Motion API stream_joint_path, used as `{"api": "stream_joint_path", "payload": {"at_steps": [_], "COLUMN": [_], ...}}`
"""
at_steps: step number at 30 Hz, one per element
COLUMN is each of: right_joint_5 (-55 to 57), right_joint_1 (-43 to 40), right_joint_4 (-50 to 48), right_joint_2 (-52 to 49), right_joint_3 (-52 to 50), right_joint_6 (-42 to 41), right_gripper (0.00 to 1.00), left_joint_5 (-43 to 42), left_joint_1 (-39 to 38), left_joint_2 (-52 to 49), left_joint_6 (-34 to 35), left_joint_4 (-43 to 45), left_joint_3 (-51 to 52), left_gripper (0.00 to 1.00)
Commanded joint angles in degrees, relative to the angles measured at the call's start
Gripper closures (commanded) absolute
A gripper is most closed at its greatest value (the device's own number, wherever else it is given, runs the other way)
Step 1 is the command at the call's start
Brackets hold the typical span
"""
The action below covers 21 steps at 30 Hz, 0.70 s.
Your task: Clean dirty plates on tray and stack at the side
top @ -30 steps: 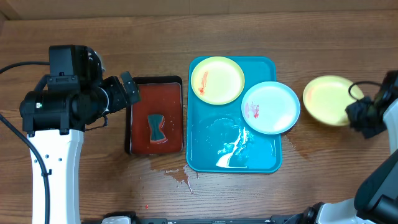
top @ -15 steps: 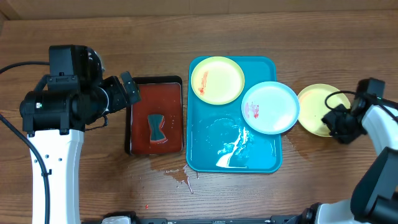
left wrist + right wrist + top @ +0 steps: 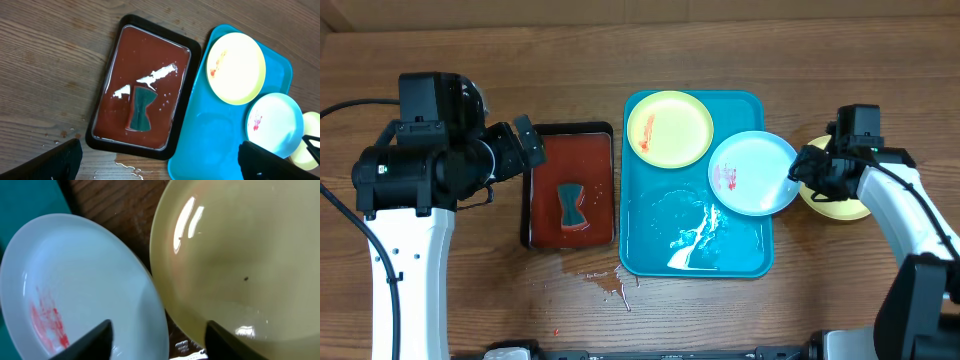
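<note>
The turquoise tray (image 3: 642, 235) holds a pale yellow-green plate (image 3: 669, 128) with a red smear at its far end. A blue-white plate (image 3: 752, 172) with a red smear overhangs the tray's right rim. Another yellow-green plate (image 3: 842, 205) lies on the table to the right. My right gripper (image 3: 807, 168) stands open above the gap between these two plates, one finger over the blue-white plate (image 3: 75, 290), the other over the yellow-green plate (image 3: 240, 255). My left gripper (image 3: 162, 165) hangs wide open and holds nothing, high over the black tray (image 3: 107, 95).
A black tray (image 3: 528, 190) of red liquid with a dark green sponge (image 3: 571, 205) sits left of the turquoise tray. Drops of liquid (image 3: 610, 282) lie on the wood near the front. The turquoise tray's near half is wet.
My right gripper has opened, letting go of the yellow-green plate on the table, and has moved left to the blue-white plate's right edge. The left arm has not moved.
</note>
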State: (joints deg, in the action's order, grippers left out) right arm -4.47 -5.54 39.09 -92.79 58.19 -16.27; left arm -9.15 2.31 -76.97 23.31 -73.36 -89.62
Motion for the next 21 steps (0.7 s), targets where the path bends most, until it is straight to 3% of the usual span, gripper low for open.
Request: {"api": "stream_joint_path", "payload": {"at_steps": [1,4,11,17,19,21], "right_joint_5": [2.43,2.27,1.57,-0.96,-1.88,-2.32], "right_joint_1": [0.13,0.13,0.17,0.17,0.17,0.17], "right_joint_4": [-1.42,-1.57,-3.34,-5.62,-5.57,-4.87], "right_joint_2": [-2.32,-2.49,-2.49,-2.49,-2.45,-2.16], "right_joint_3": [0.11,0.11,-1.95,-4.24,-4.17,-3.76], "right_joint_6": [-0.44,-0.44,-0.44,-1.29,-1.29,-1.51], "right_gripper": [0.59,0.71,0.68,0.80,0.94,0.96], "left_joint_5": [0.61,0.61,0.61,0.61,0.61,0.61], "left_joint_1": [0.31,0.31,0.28,0.28,0.28,0.28], "left_joint_2": [-0.55,-0.55,-0.55,-0.55,-0.55,-0.55], "left_joint_6": [-1.68,-1.68,-1.68,-1.68,-1.68,-1.68], "left_joint_4": [-0.09,-0.09,-0.11,-0.09,-0.09,-0.11], "left_joint_3": [-0.87,-0.87,-0.87,-0.87,-0.87,-0.87], "left_gripper": [0.00,0.00,0.00,0.00,0.00,0.00]}}
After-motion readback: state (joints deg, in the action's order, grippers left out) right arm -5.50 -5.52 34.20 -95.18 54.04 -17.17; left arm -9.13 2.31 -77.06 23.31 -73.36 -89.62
